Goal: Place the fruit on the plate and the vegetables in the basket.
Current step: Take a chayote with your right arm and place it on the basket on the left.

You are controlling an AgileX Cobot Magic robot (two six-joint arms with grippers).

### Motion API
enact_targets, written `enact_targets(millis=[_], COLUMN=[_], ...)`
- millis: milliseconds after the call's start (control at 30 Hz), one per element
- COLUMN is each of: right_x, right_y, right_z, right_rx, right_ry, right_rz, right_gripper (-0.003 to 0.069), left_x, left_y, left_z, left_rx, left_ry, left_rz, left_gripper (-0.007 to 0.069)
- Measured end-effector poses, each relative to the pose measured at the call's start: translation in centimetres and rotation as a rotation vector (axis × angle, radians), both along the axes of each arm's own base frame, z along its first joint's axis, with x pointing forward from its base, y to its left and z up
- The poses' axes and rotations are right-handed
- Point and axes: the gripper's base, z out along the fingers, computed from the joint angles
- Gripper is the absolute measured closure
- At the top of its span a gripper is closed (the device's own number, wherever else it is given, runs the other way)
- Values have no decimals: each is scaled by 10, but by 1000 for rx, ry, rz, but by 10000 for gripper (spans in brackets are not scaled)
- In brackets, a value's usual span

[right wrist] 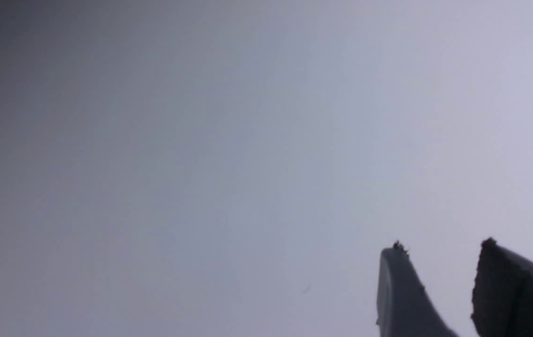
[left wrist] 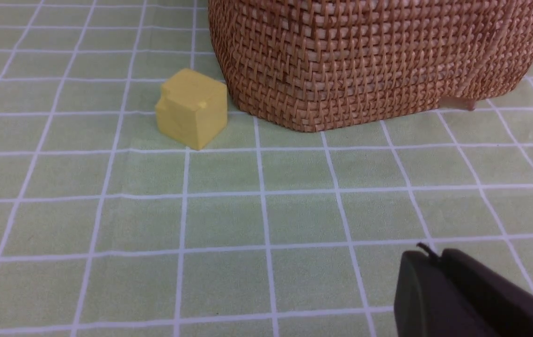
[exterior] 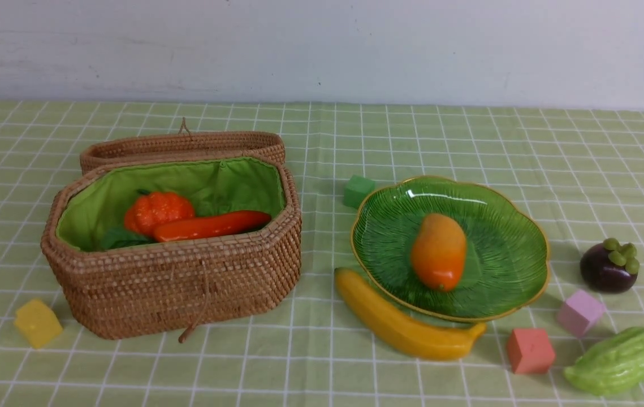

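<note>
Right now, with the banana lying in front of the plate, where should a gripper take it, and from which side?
Take the banana near its left end, from above, jaws across its width. It lies flat on the cloth, and the plate crowds its far side toward the right end; the left end looks clear.

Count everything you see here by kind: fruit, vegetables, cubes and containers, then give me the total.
Fruit: 3 (mango, banana, mangosteen)
Vegetables: 4 (pumpkin, pepper, gourd, leaves of a fourth, mostly hidden)
Cubes: 4 (yellow, green, pink, red)
Containers: 2 (basket, plate)
Total: 13
</note>
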Motion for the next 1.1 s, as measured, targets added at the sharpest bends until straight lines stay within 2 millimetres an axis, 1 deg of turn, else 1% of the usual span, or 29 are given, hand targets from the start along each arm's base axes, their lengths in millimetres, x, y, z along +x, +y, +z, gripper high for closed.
enact_targets(millis=[33,67,100,133,167,233,300,333,367,400,467,533,633,733,867,933,1033,1100], right_x=[-7,-8,-15,-17,-15,-4,18,27,37,49,70,89,112,134,162,177,196,210], right_y=[-1,-1,-2,-4,-7,-13,-22,-25,-28,-31,-35,-37,-31,-23,-16,-12,-9,-7], right_z=[17,20,42,59,71,85,86,82,78,69,52,36,11,-8,-27,-39,-53,-64], right_rx=[-1,-2,-15,-22,-20,3,39,48,48,38,2,-4,54,86,23,32,87,142], right_ry=[12,17,54,106,168,331,581,710,803,945,1142,1280,1462,1589,1686,1729,1755,1767], right_rz=[-14,-18,-55,-94,-128,-188,-254,-288,-308,-345,-393,-395,-310,-209,-97,-43,3,31], right_gripper=[418,418,418,418,418,418,418,418,418,418,418,418,418,418,418,417,404,371], left_x=[0,0,0,0,0,0,0,0,0,0,0,0,0,0,0,0,0,0], left_y=[0,0,0,0,0,0,0,0,0,0,0,0,0,0,0,0,0,0], left_z=[0,0,0,0,0,0,0,0,0,0,0,0,0,0,0,0,0,0], left_rx=[0,0,0,0,0,0,0,0,0,0,0,0,0,0,0,0,0,0], left_ry=[0,0,0,0,0,0,0,0,0,0,0,0,0,0,0,0,0,0], left_rz=[0,0,0,0,0,0,0,0,0,0,0,0,0,0,0,0,0,0], left_gripper=[591,590,588,587,586,585,585,585,585,585,585,585,581,575,570,567,565,564])
